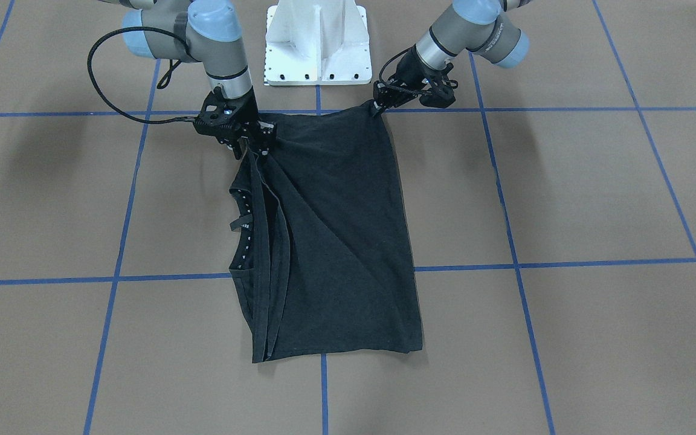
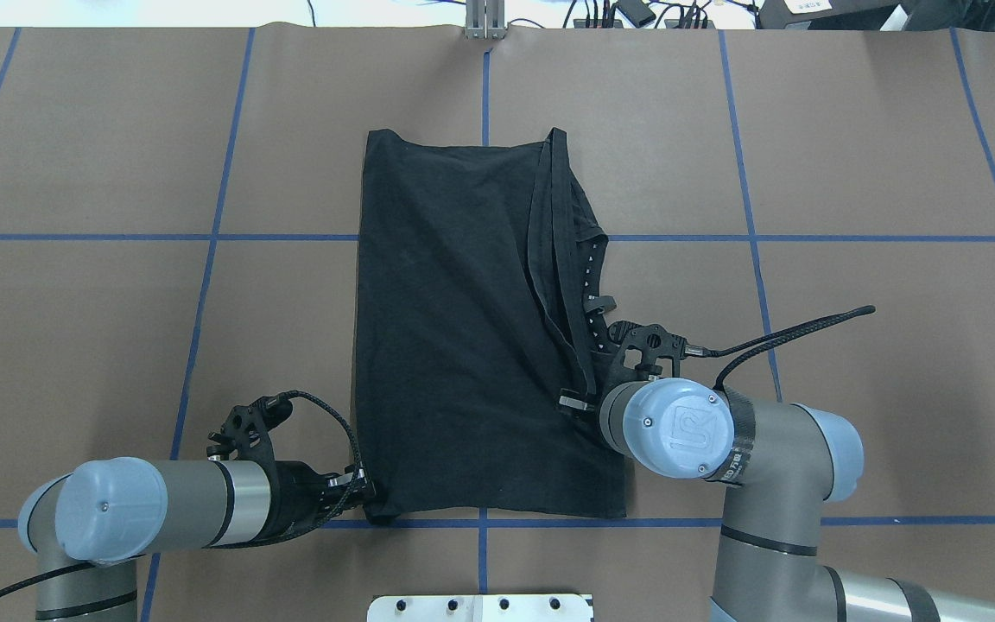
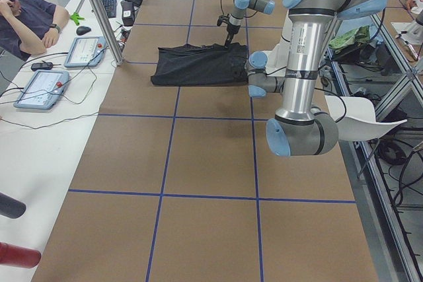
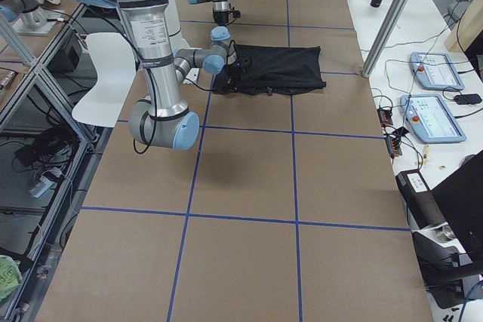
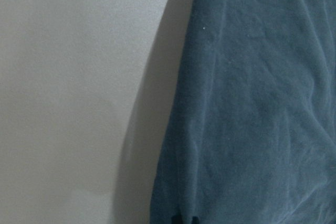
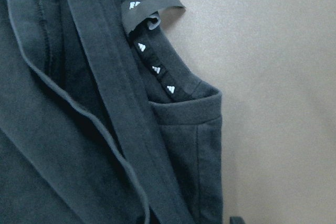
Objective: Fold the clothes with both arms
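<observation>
Outward of the left gripper [image 1: 378,107] and the right gripper [image 1: 256,144], open table [image 1: 571,193] offers passage, though a black cable [image 1: 89,60] loops beside the right one. Between them lies the T-shirt [image 1: 336,229]; behind stands the white pedestal [image 1: 318,42].

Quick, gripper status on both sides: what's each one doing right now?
Left gripper: closed, pinching a corner of the T-shirt.
Right gripper: partly open at the T-shirt's bunched edge.

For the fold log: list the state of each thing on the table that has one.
T-shirt: folded lengthwise, lying mostly flat, print hidden, collar on the robot's right.
left gripper: shut on the T-shirt's near corner.
right gripper: partly open at the T-shirt's layered edge by the collar.
</observation>
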`<state>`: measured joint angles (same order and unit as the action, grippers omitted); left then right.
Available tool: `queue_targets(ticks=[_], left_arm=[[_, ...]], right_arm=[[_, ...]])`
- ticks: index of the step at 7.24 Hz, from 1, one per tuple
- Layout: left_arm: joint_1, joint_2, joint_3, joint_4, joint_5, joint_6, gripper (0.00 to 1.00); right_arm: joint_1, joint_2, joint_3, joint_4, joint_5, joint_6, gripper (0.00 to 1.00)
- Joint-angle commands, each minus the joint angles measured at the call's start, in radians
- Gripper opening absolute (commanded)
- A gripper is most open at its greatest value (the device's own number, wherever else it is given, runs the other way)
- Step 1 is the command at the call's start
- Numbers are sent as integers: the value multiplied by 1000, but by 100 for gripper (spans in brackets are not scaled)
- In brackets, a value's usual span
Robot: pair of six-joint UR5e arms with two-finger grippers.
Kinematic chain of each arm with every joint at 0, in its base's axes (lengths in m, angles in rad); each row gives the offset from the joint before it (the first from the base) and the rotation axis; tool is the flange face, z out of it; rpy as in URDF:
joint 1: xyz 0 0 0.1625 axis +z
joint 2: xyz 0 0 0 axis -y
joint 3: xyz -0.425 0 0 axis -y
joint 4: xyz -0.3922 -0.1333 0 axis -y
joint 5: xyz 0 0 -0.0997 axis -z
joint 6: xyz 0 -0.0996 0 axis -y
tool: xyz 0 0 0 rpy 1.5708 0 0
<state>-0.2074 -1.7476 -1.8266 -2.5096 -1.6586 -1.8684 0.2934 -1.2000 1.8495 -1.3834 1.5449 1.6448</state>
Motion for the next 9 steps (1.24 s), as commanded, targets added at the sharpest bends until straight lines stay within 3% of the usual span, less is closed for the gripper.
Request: queue_targets(ticks=[1, 6, 9], left_arm=[[-1, 0, -5, 0, -1, 0, 0], [-1, 0, -7, 0, -1, 0, 0], [-1, 2, -7, 0, -1, 0, 0]], right_arm=[[0, 0, -1, 0, 0, 0, 53], [0, -1, -3, -5, 0, 0, 53], [0, 0, -9, -3, 1, -2, 38]])
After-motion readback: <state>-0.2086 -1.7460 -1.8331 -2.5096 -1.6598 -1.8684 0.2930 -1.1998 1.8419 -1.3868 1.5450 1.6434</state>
